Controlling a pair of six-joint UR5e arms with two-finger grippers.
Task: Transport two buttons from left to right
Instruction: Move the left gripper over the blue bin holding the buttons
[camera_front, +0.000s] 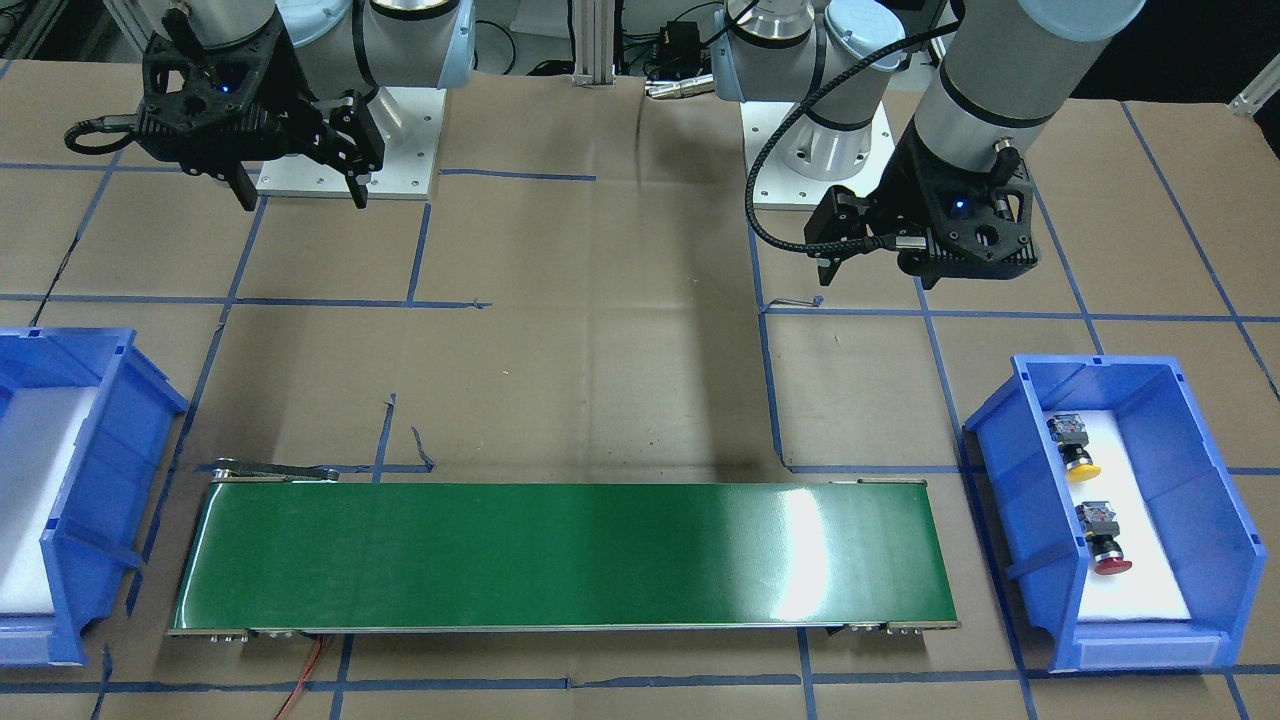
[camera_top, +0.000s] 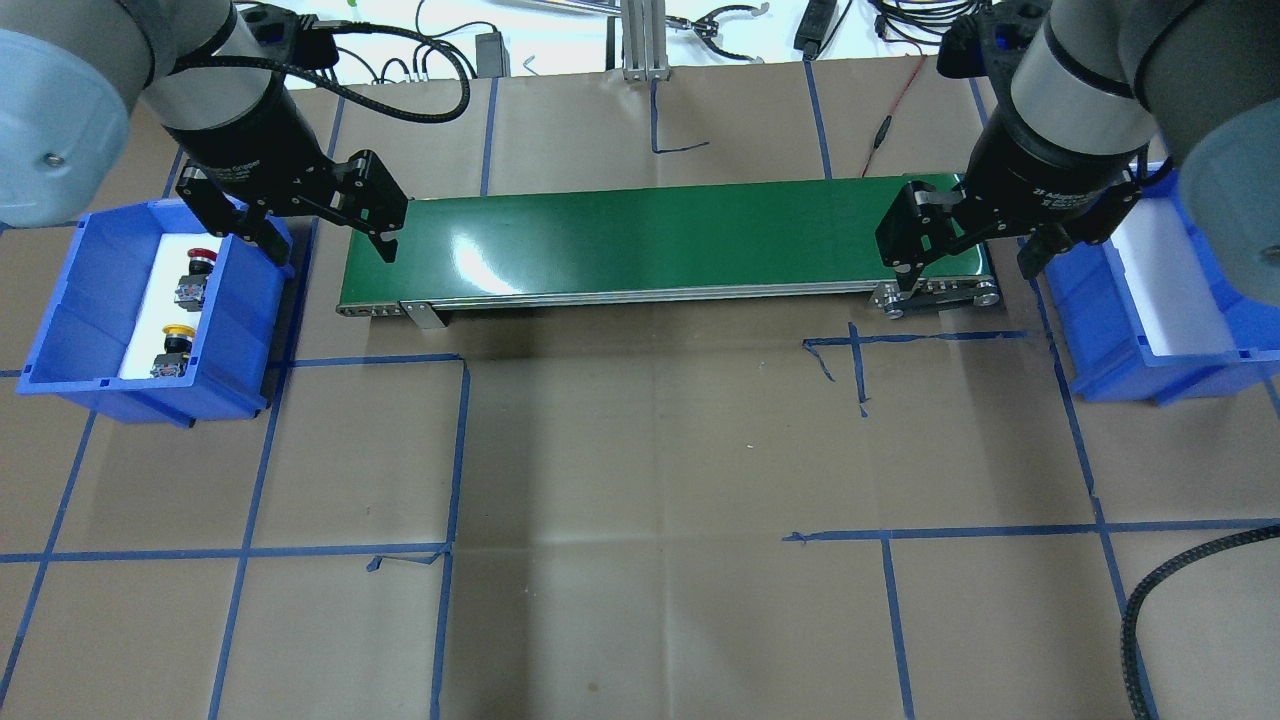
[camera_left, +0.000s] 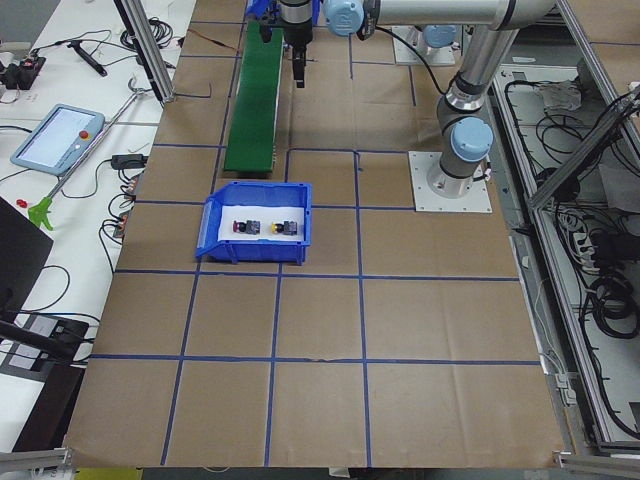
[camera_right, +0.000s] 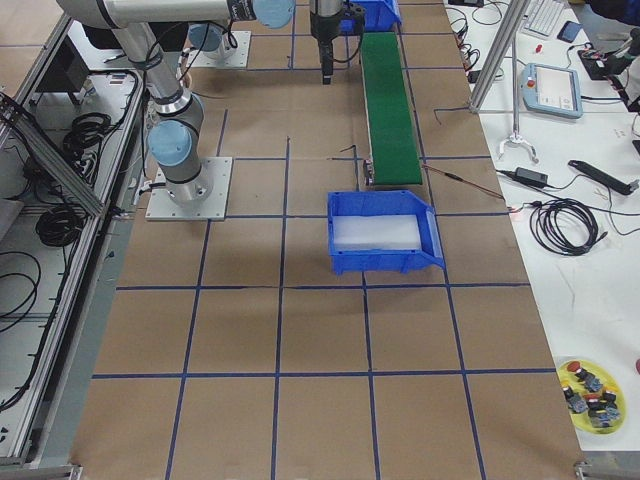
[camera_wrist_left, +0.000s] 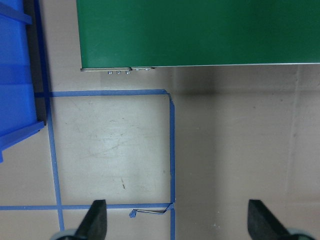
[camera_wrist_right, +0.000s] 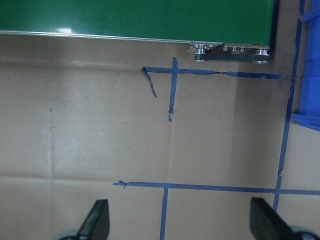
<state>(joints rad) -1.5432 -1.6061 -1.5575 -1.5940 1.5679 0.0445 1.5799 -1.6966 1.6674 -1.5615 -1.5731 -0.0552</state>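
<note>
Overhead exterior shows the left tool hanging above the bench, its fingers spread wide with nothing between them. The right tool hangs the same way, spread and holding nothing.

From the left wrist, the fingers frame brown paper crossed by blue tape lines. Ahead lie the end edge of the green conveyor belt and a corner of the left bin.

Both buttons lie on white padding inside the left bin, well apart from the tool. The red button is toward the far end and the yellow button nearer the robot-side wall. They do not touch each other or the bin walls.

The right bin, white-lined, sits just past the belt's other end. A broad stretch of papered bench lies between the belt's near edge and the robot.
</note>
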